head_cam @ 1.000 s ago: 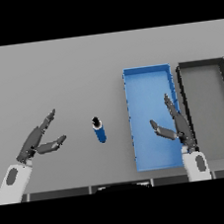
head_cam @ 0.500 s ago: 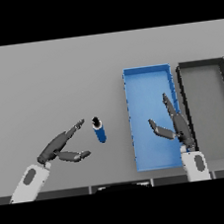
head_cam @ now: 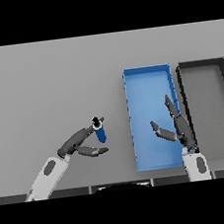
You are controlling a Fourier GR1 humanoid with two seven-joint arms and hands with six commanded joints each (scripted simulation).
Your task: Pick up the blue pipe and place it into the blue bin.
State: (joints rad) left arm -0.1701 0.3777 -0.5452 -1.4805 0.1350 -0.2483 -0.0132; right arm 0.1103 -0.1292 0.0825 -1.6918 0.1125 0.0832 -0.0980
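Short blue cylindrical pipe with a dark cap (head_cam: 100, 131) lay on the flat grey table (head_cam: 46, 82), left of the shallow blue rectangular bin (head_cam: 147, 80) and well apart from it; beyond the bin stood a dark grey rectangular tray (head_cam: 222, 65), just beside its right wall. Left hand (head_cam: 79, 144) reached in from the lower left, fingers stretched toward the pipe's capped end and thumb spread below, seemingly touching or nearly so but not closed round it, holding nothing. Right hand (head_cam: 177, 126) hovered over the bin's right side, fingers straight and loose, empty. Grasp judged not yet made. Risk judged: fingers met the pipe at its tip rather than across its body, so a closing squeeze could have rolled or nudged it away; a weak pinch near the end could have let it tilt and slip during the carry, dropping short of the bin or into the neighbouring tray
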